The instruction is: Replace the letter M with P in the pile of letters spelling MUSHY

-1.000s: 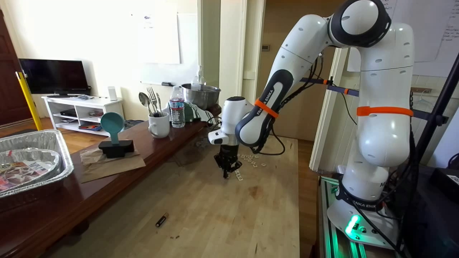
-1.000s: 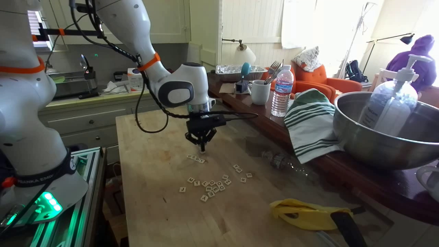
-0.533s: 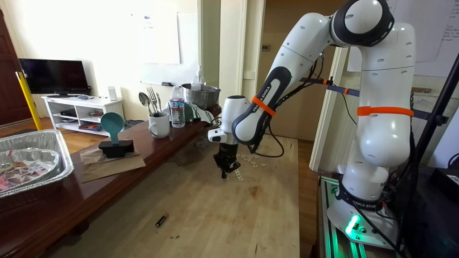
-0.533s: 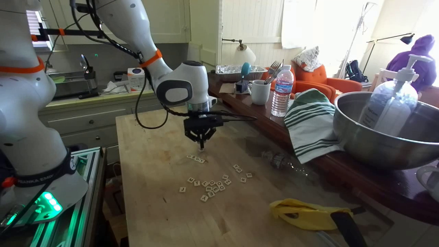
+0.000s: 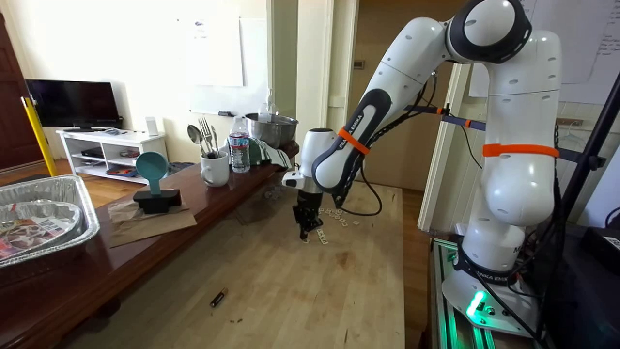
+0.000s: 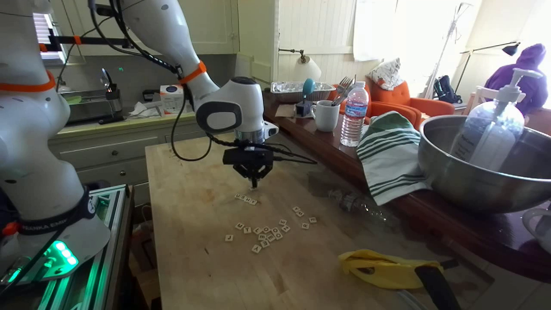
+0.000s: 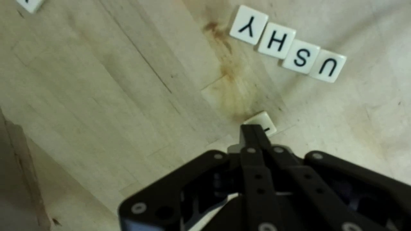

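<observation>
Gripper (image 7: 252, 127): fingers (image 7: 248, 136) together, side by side, tips over a lone tile (image 7: 265, 120). Tile partly covered in the wrist view; one short black stroke shows, letter not identifiable. Contact with the tips: cannot tell. Near it, apart: word row (image 7: 293, 53), four tiles edge to edge reading U S H Y, inverted in this view. Corner tile (image 7: 33, 5) cut off at top left, letter incomplete.

In an exterior view, loose letters (image 6: 270, 237) lie on the wooden table (image 6: 215, 271) near the row; J, M, T legible, several others too small to be sure.

Arm (image 5: 402, 60): EMIKA legible on forearm, FRANKA partly under an orange band (image 5: 354, 141). Base collar (image 5: 499, 277) shows only "ANKA EMIK". Water bottle (image 6: 355, 113): label print unreadable. Soap dispenser (image 6: 487, 135), standing in steel bowl (image 6: 471, 187): print illegible. Clear bottle (image 6: 351, 201), lying down: outline hard to trace.
</observation>
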